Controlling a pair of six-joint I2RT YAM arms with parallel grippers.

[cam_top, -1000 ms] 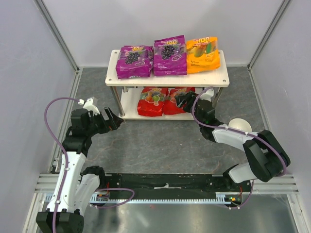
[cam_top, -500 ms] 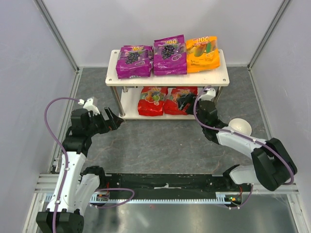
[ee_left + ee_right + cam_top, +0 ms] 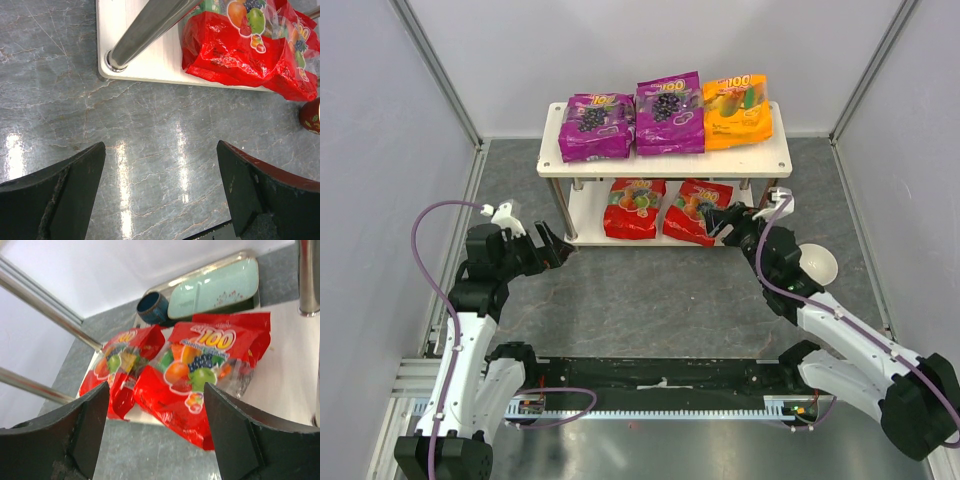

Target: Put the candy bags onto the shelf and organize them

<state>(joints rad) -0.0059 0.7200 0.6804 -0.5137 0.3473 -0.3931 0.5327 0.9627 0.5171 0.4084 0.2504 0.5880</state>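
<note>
The shelf stands at the back of the table. On its top board lie two purple candy bags and an orange-yellow bag. On the lower board lie two red bags, the left one and the right one, whose front edge hangs over the board's edge. My right gripper is open and empty just in front of the right red bag. My left gripper is open and empty over the floor near the shelf's left front post.
A small white bowl sits right of the right arm. Behind the shelf the right wrist view shows a dark blue cup and a pale green tray. Grey walls close in both sides.
My right gripper has let go of the right red bag and drawn back to the right and toward me. That bag now lies slanted on the lower board. The left arm has not moved.
</note>
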